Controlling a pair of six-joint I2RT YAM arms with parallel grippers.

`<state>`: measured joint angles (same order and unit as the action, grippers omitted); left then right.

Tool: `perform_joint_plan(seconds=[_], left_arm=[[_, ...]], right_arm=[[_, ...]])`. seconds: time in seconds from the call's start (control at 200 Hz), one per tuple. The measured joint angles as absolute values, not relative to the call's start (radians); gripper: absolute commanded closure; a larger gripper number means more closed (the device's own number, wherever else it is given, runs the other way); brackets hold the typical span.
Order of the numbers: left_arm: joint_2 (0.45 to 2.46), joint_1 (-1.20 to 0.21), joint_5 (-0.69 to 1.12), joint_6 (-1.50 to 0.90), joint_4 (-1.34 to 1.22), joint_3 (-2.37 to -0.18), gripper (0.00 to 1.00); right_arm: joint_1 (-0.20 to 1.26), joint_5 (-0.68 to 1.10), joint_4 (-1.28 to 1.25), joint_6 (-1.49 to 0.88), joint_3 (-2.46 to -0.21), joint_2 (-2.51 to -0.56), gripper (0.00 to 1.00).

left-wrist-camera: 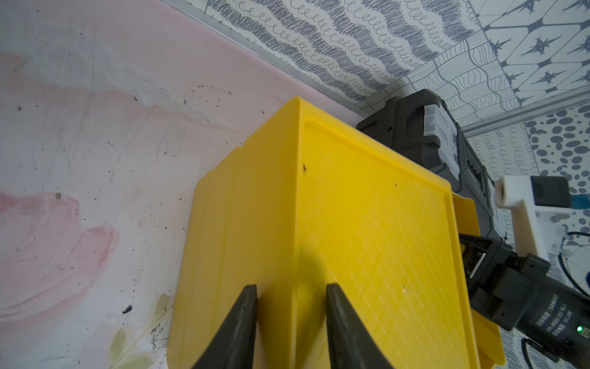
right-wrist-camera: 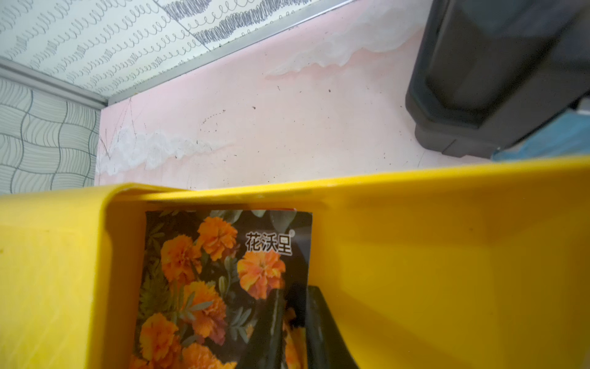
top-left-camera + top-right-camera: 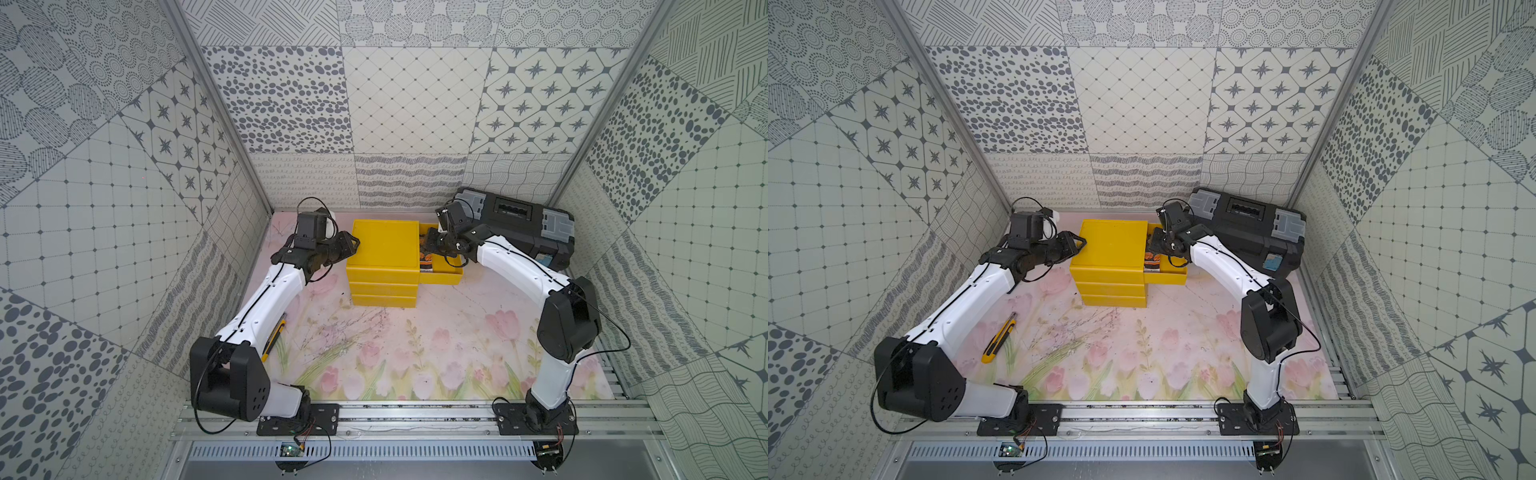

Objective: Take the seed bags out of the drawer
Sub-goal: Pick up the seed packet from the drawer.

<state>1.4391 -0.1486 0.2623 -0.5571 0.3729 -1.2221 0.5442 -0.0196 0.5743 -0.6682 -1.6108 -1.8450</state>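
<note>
A yellow drawer cabinet (image 3: 384,245) (image 3: 1113,245) (image 1: 367,223) stands at the back of the mat. Its top drawer (image 3: 446,276) (image 3: 1173,276) (image 2: 415,255) is pulled out to the right. Inside lies a seed bag (image 2: 207,287) (image 3: 427,262) (image 3: 1152,262) with orange marigolds on a dark ground and white Chinese lettering. My right gripper (image 2: 295,290) (image 3: 428,249) (image 3: 1153,248) reaches into the drawer and is shut on that bag's edge. My left gripper (image 1: 290,287) (image 3: 355,242) (image 3: 1081,242) is open, its fingertips straddling the cabinet's upper left edge.
A black toolbox (image 3: 515,224) (image 3: 1246,224) (image 1: 424,137) (image 2: 495,64) lies close behind and to the right of the drawer. A yellow utility knife (image 3: 999,338) (image 3: 274,338) lies on the floral mat beside my left arm. Patterned walls close in on three sides.
</note>
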Motion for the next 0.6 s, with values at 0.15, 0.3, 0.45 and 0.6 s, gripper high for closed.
perform_joint_plan(seconds=[0.15, 0.3, 0.45, 0.6], left_arm=[[1.438, -0.149, 0.263, -0.558, 0.367, -1.218, 0.63], [1.437, -0.149, 0.265, -0.558, 0.360, -1.213, 0.63], [1.432, -0.149, 0.265, -0.558, 0.351, -1.205, 0.63], [1.427, -0.149, 0.262, -0.558, 0.345, -1.199, 0.63]], right_arm=[[0.544, -0.006, 0.549, -0.678, -1.605, -1.842, 1.00], [0.544, -0.004, 0.535, -0.677, -1.585, -1.815, 1.00], [0.543, -0.003, 0.527, -0.672, -1.584, -1.765, 1.00], [0.530, 0.007, 0.523, -0.659, -1.583, -1.697, 1.00]])
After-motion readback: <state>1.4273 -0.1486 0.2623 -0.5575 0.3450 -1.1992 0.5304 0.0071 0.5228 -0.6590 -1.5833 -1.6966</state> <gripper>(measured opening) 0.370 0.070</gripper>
